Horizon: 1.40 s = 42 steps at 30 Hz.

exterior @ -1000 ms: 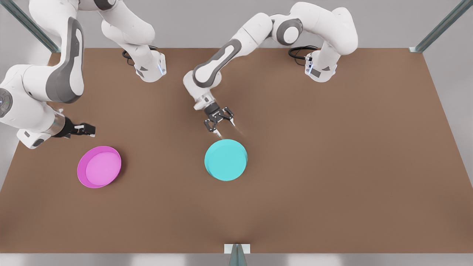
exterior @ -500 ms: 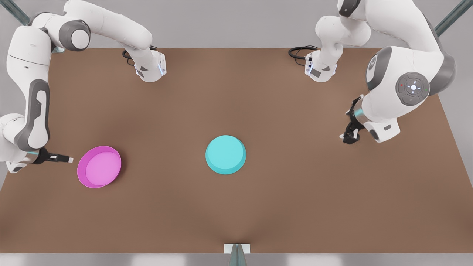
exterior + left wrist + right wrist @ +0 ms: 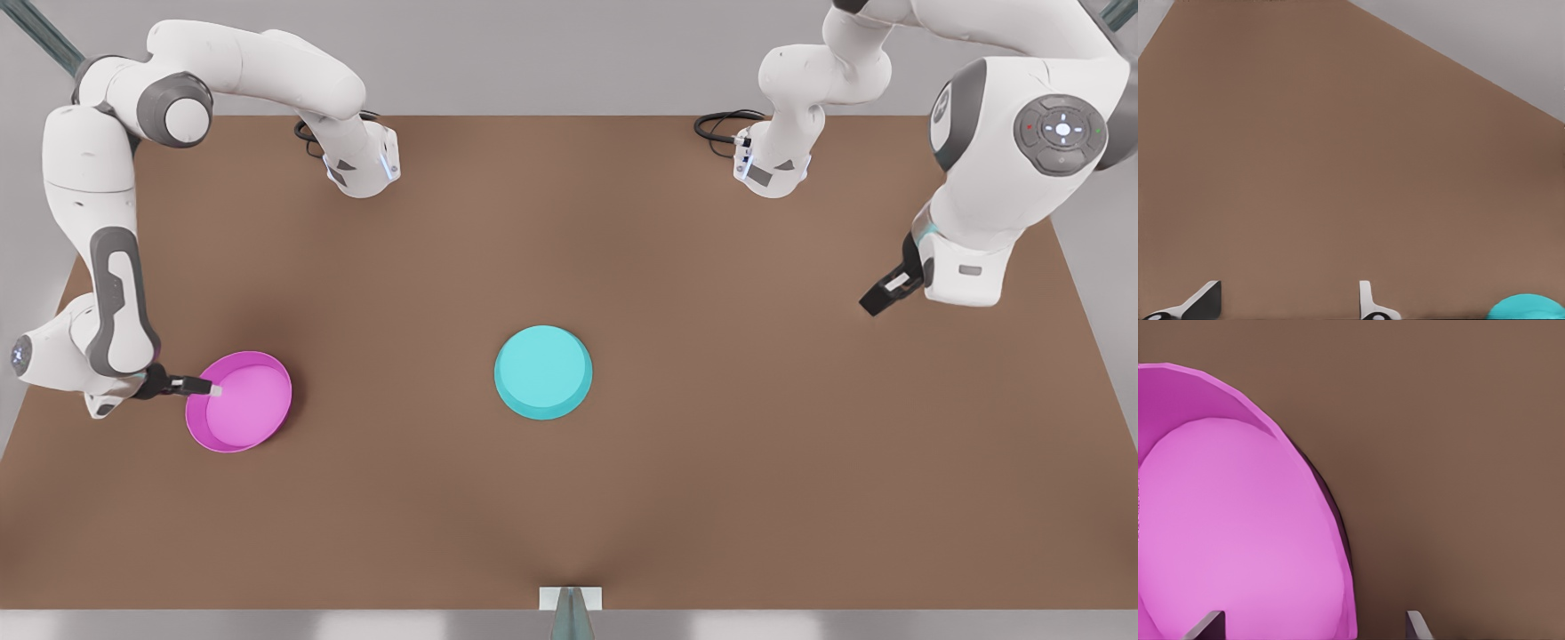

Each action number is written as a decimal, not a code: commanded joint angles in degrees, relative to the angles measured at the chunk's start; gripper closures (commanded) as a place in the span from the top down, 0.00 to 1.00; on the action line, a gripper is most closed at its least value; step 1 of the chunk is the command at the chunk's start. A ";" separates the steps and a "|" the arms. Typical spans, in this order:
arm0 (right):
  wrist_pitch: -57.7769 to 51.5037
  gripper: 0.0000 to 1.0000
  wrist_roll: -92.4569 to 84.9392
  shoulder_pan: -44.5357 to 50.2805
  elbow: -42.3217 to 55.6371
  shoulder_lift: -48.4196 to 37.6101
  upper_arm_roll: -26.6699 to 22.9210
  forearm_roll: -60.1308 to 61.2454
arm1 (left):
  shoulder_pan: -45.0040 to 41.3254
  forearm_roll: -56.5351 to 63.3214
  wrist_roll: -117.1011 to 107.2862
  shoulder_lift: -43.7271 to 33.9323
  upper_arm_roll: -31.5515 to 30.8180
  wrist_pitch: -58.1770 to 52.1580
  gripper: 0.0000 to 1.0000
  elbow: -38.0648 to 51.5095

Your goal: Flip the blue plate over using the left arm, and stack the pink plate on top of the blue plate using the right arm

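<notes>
Round, smooth blue plate (image 3: 542, 372), base-up

Front view: high, steeply down over whole surface (image 3: 711, 462). Right wrist view: close above pink plate (image 3: 1238, 533), shared with front (image 3: 238, 402). Left wrist view: farther off, bare surface, blue plate (image 3: 1528, 309) edge.

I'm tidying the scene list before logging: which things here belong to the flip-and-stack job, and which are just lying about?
Job:
- blue plate, base up, mid-table
- pink plate, right claw open at its rim
- left claw open, waiting apart

Lying about:
- black cables at the table far edge
</notes>
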 commanded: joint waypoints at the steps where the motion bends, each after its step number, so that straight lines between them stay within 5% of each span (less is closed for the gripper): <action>1: 0.68 1.00 -7.64 0.19 -0.15 -0.14 0.01 0.74 | -0.10 0.10 27.59 -0.12 -0.20 -0.88 1.00 0.03; 3: 0.76 1.00 -7.64 0.28 -0.15 -0.14 0.01 0.74 | -0.10 -0.07 27.59 -0.12 -0.29 -0.88 1.00 0.03; 5: 0.76 0.62 -8.08 0.36 -0.15 -0.22 -0.08 0.74 | -0.10 -0.77 27.59 0.05 -0.03 -0.80 1.00 0.03; 9: -0.38 0.21 -10.54 0.01 0.55 -0.14 -0.08 0.65 | 0.08 0.11 27.59 1.02 0.24 -0.36 1.00 1.96; 25: -16.29 0.21 -10.10 0.45 5.82 -0.66 2.56 8.48 | -0.62 -0.33 25.84 -0.21 -2.14 -7.30 1.00 6.36; 34: -16.38 0.21 -0.09 2.39 4.94 -2.25 12.84 9.62 | -0.54 -0.60 26.10 1.02 -1.78 -6.51 1.00 6.18; 42: -11.72 0.21 15.20 12.40 0.55 -6.55 12.84 9.79 | -0.45 -0.69 26.19 1.37 -1.61 -7.56 1.00 5.74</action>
